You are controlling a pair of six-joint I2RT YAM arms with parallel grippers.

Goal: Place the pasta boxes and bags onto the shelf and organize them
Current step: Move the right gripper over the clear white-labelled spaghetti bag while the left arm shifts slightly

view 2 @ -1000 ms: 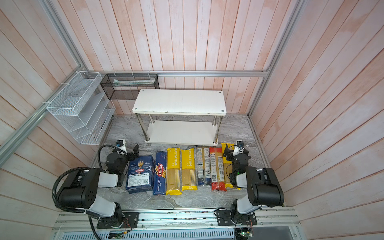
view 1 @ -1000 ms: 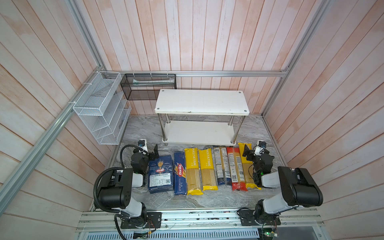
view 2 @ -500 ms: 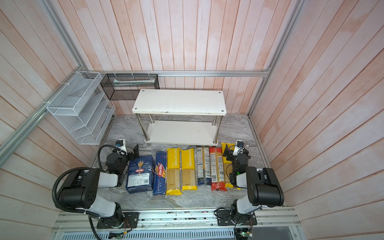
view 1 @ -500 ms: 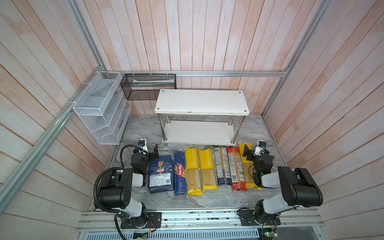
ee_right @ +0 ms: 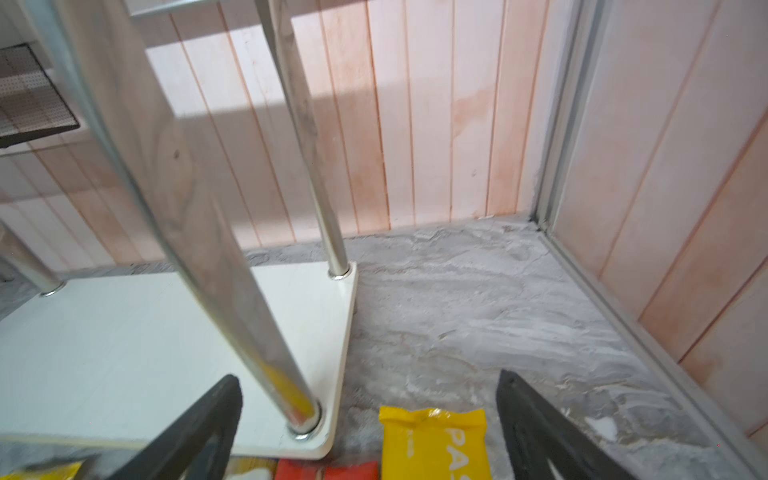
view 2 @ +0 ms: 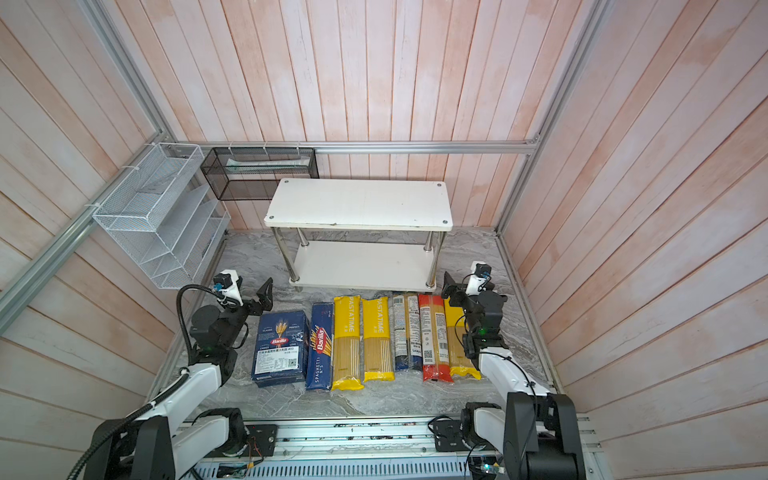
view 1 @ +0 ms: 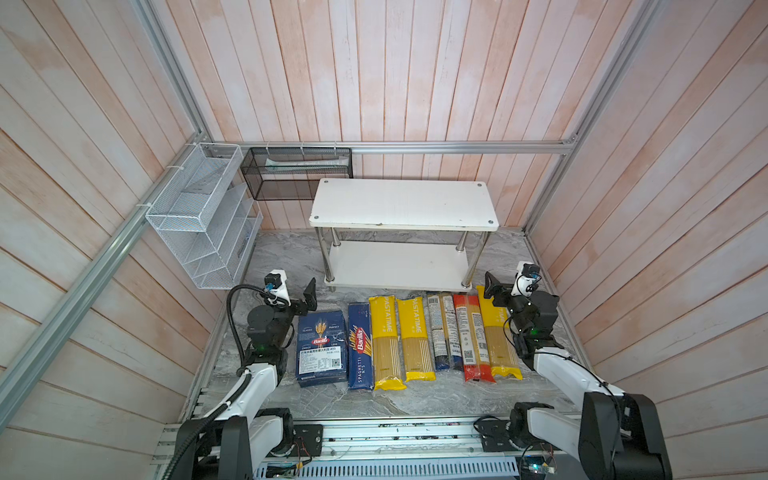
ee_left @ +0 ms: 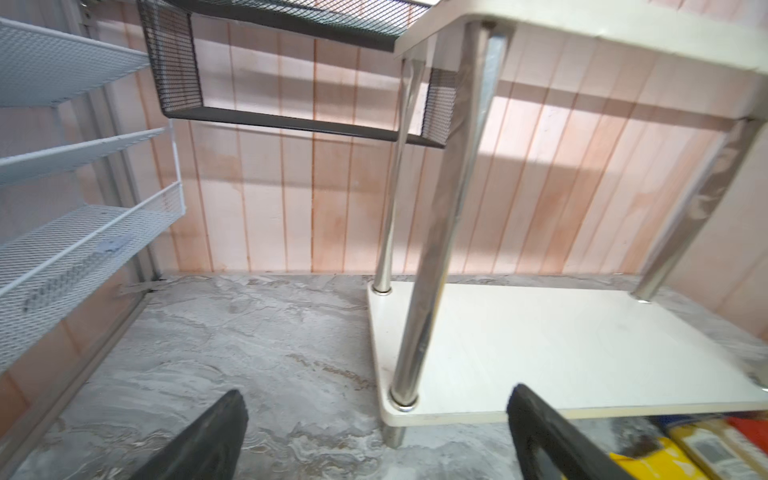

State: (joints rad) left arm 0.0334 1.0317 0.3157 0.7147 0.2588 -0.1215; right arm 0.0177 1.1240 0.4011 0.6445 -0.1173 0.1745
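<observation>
packs of pasta lie flat in one row on the grey floor (view 1: pixel 415 399), low in the middle of both top views. from the left: wide barilla box (view 1: pixel 322 347), thin spaghetti n.5 box (view 1: pixel 360 347), first yellow pastatime bag (view 1: pixel 386 340), second yellow pastatime bag (view 1: pixel 415 336), blue-ended bag (view 1: pixel 442 330), red-ended bag (view 1: pixel 471 336), third yellow bag (view 1: pixel 500 355) (partly under the right arm). white shelf (view 1: pixel 403 203) stands just behind the row. left gripper (ee_left: pixel 376 395) sits at the row's left end and right gripper (ee_right: pixel 369 379) at its right end, both with jaws wide apart, holding nothing.

top vws: high, down, whole scene | wrists: low, fwd, near shelf (ee_left: pixel 582 353)
</observation>
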